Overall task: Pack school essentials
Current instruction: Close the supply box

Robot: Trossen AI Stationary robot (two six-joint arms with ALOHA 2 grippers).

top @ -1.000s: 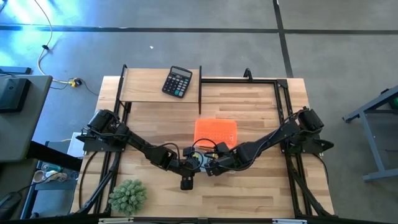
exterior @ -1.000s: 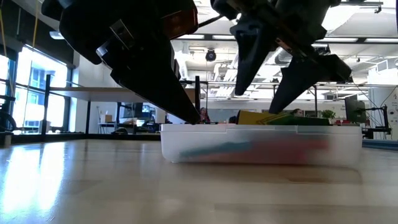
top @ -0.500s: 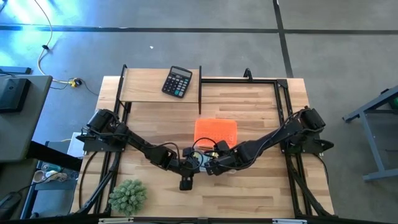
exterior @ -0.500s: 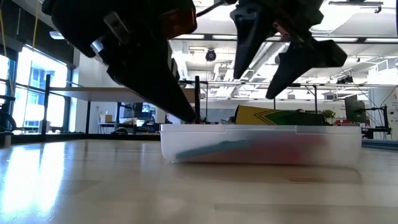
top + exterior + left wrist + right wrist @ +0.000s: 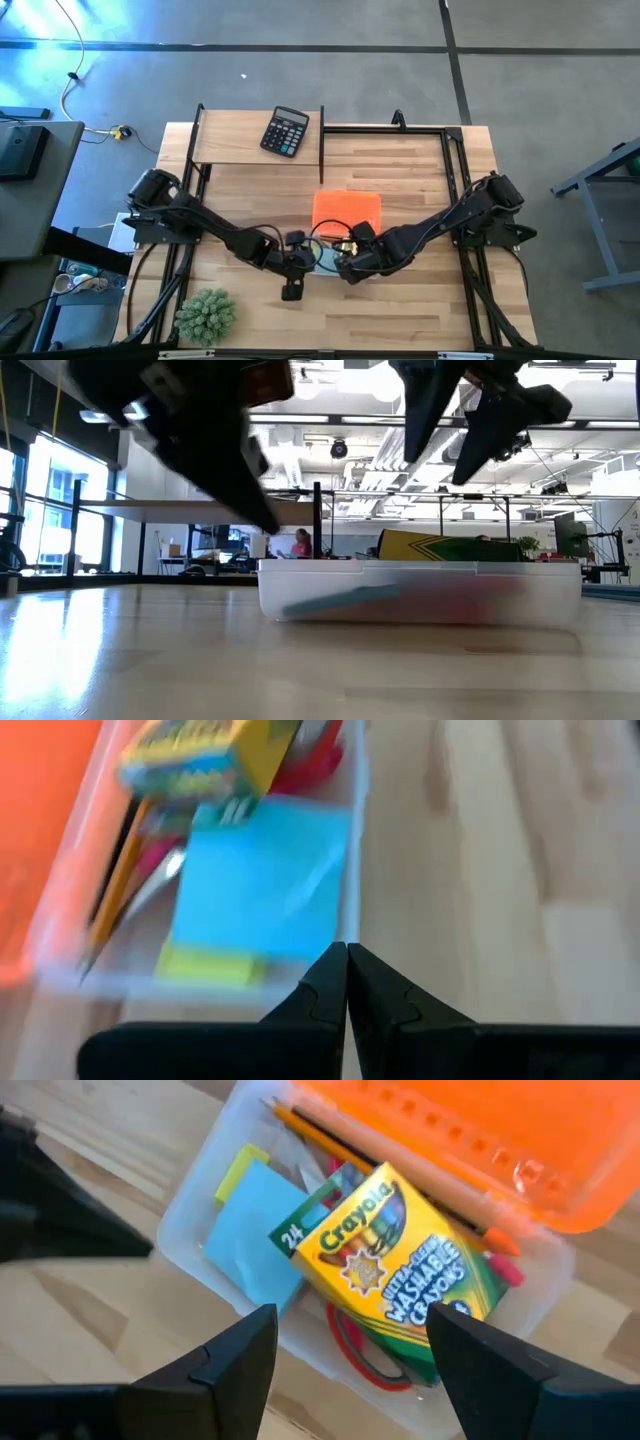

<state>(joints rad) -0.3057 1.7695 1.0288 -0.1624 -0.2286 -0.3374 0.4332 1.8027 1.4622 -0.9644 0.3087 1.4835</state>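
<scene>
A clear plastic box (image 5: 420,592) stands on the table beside its orange lid (image 5: 346,212). In it lie a light-blue notepad (image 5: 255,1245), a small yellow block (image 5: 240,1170), two pencils (image 5: 340,1142) and red-handled scissors (image 5: 360,1358). A green-yellow crayon packet (image 5: 395,1280) lies slanted on top of them, one end above the rim (image 5: 450,547). My left gripper (image 5: 346,960) is shut and hangs just off the box's left end, above rim height. My right gripper (image 5: 352,1320) is open above the packet, with nothing between its fingers.
A black calculator (image 5: 285,131) lies on the raised shelf at the far left. A spiky green plant (image 5: 206,315) stands at the near left corner. Bare wood (image 5: 420,300) lies on the near side of the box and to its right.
Both grippers have risen from the box. My left gripper's shut tip, which was at the box's left rim, has lifted up and drawn away to the left. My right gripper has stayed open and tipped more steeply downward as it rose. The box has kept its place.
</scene>
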